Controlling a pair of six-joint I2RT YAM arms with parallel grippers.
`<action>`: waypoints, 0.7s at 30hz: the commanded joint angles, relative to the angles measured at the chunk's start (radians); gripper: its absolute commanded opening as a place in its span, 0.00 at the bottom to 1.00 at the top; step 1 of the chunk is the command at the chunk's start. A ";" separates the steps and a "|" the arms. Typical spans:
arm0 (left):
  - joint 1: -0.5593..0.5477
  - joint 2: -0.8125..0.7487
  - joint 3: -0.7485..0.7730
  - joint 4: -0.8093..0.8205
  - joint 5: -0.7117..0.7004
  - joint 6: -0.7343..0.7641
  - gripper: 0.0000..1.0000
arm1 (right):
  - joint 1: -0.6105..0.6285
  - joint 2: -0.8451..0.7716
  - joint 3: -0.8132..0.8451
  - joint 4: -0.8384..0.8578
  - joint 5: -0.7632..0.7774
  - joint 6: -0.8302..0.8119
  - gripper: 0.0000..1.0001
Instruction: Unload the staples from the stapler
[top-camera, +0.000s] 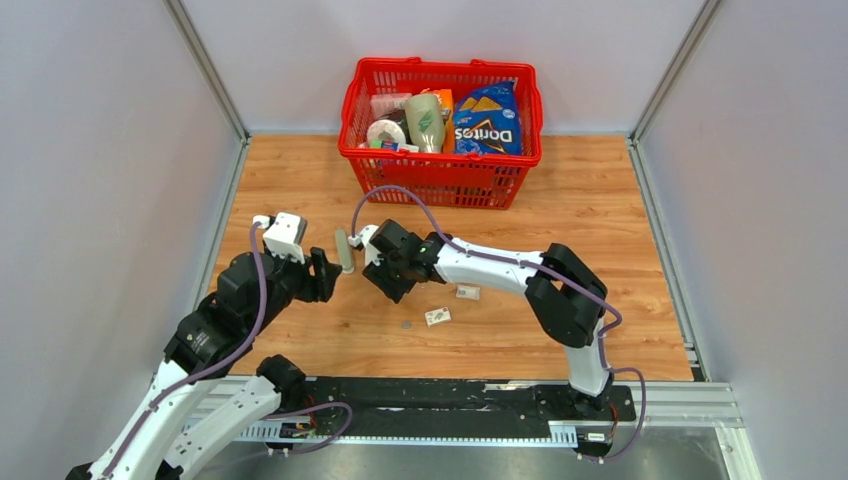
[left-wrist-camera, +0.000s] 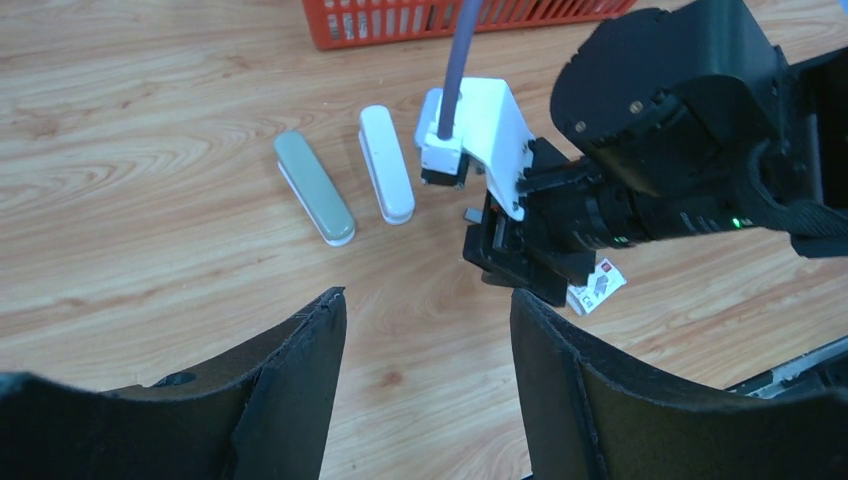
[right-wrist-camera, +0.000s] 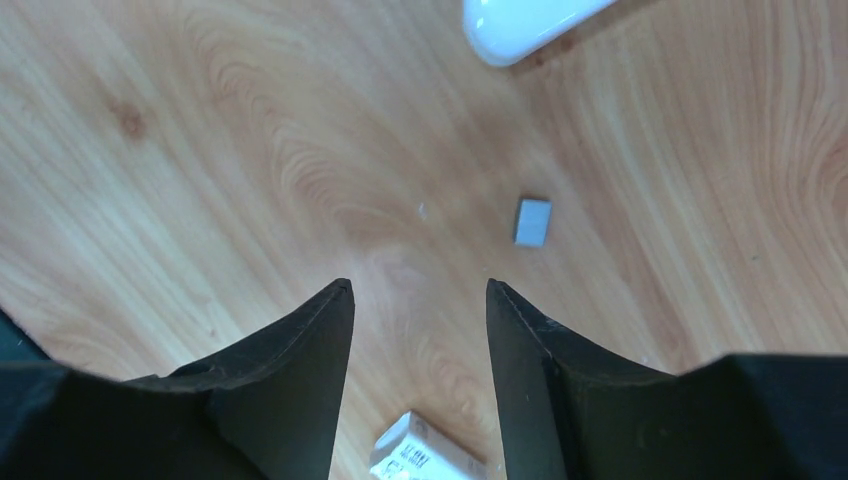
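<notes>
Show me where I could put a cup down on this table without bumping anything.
Bare wood lies left of the red basket toward the left wall, and right of the right arm up to the right wall. The middle is crowded: left gripper, right gripper, stapler, grey-green bar and two small boxes sit close together.

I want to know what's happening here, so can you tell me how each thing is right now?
Slim white plastic stapler: lying flat on the wooden table, nobody holding it.
Grey-green rounded bar: lying flat beside the stapler, not touching it.
Small grey block: loose on the table.
Red plastic basket: upright, filled with packets.
Left hand: open, empty.
Right hand: open, empty.
</notes>
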 joint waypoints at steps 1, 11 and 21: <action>-0.003 -0.011 -0.009 0.005 -0.010 0.031 0.68 | -0.047 0.040 0.084 0.030 0.016 -0.025 0.54; -0.003 -0.016 -0.029 0.005 -0.023 0.035 0.69 | -0.092 0.135 0.154 0.010 0.070 -0.019 0.50; -0.003 -0.013 -0.031 0.000 -0.033 0.035 0.69 | -0.092 0.159 0.128 0.025 0.047 0.001 0.48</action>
